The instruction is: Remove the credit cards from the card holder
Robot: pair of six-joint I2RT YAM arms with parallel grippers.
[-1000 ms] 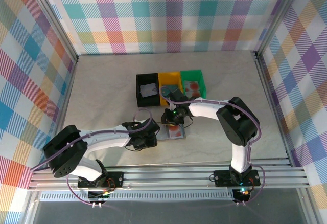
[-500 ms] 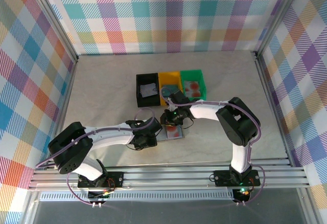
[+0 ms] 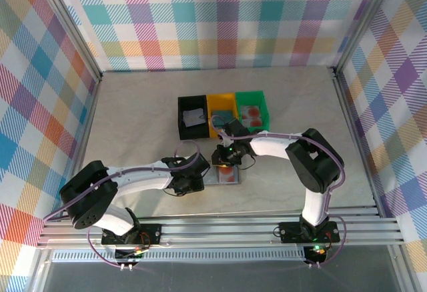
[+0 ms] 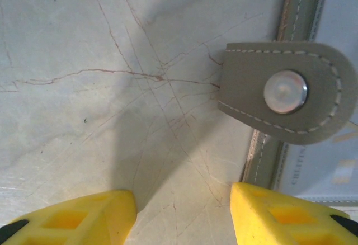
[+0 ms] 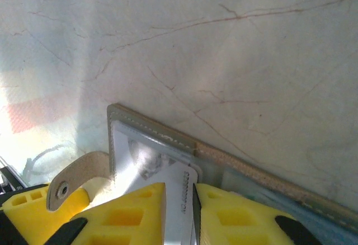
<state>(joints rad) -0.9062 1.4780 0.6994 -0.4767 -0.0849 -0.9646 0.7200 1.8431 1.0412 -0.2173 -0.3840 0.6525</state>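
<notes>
Cards [image 3: 252, 113] already in trays [image 3: 221, 95] beyond holder [image 3: 213, 177]. My right gripper [image 5: 179, 192] part open over card [image 5: 178, 173] inside holder, not out yet. Left gripper [image 4: 182, 200] spread, empty, beside holder tab [image 4: 279, 94].

Card holder [image 3: 215, 176]: grey, stitched edges, lying open and flat on the table [image 3: 133, 125]. I note its rounded snap tab [image 4: 282, 91] curled up at one side. Whitish printed card [image 5: 178, 192] lies on the inner panel just inside the stitched rim. Reddish card [image 3: 227, 171] shows on the right-hand panel.
</notes>
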